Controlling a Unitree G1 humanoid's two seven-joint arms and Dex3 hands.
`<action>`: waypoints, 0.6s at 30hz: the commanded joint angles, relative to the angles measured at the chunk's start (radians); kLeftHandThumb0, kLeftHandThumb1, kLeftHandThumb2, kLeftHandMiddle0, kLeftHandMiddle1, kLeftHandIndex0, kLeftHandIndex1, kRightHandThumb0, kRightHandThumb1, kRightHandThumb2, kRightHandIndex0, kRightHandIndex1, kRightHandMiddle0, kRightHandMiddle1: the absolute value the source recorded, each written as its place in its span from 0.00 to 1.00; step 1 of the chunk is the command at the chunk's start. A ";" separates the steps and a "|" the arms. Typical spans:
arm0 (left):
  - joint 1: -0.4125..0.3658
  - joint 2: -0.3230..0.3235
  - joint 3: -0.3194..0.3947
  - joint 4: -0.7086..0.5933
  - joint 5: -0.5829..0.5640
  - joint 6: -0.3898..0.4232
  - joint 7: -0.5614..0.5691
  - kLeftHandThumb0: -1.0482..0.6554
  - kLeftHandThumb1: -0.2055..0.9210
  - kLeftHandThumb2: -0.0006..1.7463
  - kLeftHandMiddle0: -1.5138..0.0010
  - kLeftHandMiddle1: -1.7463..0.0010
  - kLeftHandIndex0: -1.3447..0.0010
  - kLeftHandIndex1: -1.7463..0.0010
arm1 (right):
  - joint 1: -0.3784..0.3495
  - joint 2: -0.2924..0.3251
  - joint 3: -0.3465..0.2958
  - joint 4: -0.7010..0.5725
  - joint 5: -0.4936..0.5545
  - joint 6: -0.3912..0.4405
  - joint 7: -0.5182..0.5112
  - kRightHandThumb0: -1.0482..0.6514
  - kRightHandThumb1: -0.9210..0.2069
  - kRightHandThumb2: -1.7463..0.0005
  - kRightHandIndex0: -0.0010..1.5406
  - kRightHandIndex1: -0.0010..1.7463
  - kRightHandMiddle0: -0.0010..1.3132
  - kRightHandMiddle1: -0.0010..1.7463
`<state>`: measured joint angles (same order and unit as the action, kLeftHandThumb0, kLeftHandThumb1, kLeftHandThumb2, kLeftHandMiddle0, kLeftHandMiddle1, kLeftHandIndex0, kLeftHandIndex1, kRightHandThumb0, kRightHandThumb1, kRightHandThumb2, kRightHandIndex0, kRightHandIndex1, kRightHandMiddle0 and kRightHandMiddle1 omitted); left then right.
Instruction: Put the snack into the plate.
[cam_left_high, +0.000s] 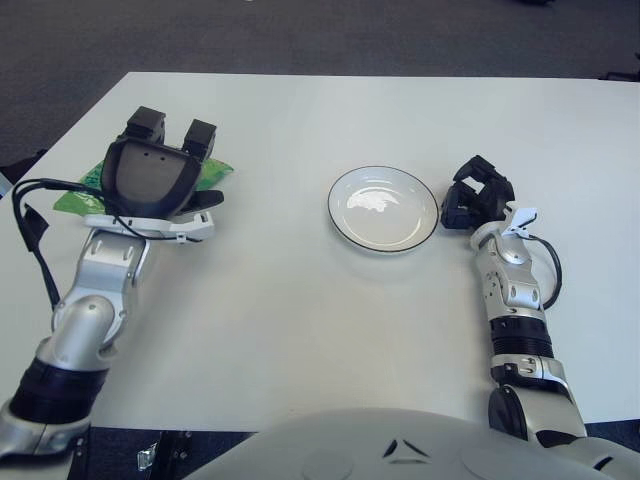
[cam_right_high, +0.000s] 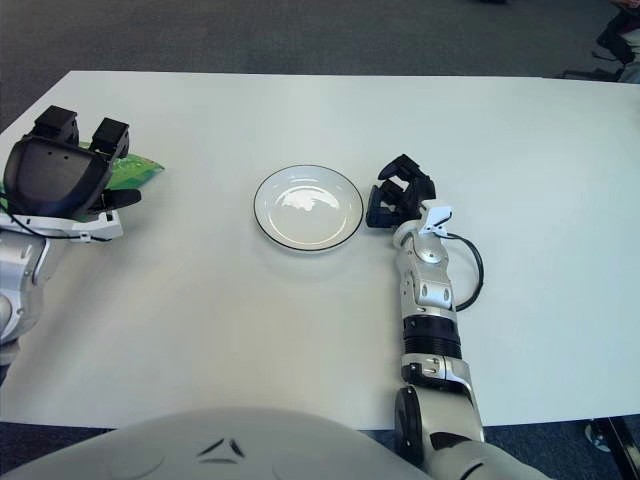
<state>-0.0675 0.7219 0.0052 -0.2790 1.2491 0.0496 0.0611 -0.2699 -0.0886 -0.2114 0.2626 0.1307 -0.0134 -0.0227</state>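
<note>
Mostly hidden green snack (cam_left_high: 78, 194) under left hand (cam_left_high: 160, 170), grip unclear; right hand (cam_left_high: 474, 198) curled, empty.

both head cameras look down at the same table (cam_left_high: 300, 330).

— Where does the plate (cam_left_high: 383, 208) sit?
— Near the middle of the surface (cam_left_high: 330, 320), with the right hand (cam_left_high: 476, 199) just beside it on the right.
— And the snack bag (cam_left_high: 97, 186)?
— Far left, near the edge, under the left hand (cam_left_high: 155, 176), well apart from the plate.
</note>
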 joint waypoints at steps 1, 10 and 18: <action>-0.040 0.028 0.004 0.073 -0.008 -0.013 0.036 0.17 0.91 0.41 0.88 0.27 0.98 0.18 | 0.069 0.012 -0.003 0.067 0.005 0.031 0.002 0.61 0.88 0.00 0.58 1.00 0.53 0.98; -0.042 0.034 -0.002 0.095 -0.007 0.028 -0.020 0.08 0.99 0.44 0.99 0.58 1.00 0.44 | 0.068 0.012 -0.003 0.077 0.003 0.023 0.001 0.61 0.88 0.00 0.58 1.00 0.53 0.99; -0.061 0.010 -0.003 0.153 -0.051 0.078 -0.080 0.02 1.00 0.54 1.00 0.84 1.00 0.65 | 0.065 0.008 -0.005 0.080 0.006 0.026 0.005 0.61 0.88 0.00 0.58 1.00 0.53 0.99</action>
<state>-0.1067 0.7414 -0.0004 -0.1543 1.2203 0.0957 0.0121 -0.2755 -0.0905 -0.2119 0.2752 0.1308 -0.0233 -0.0200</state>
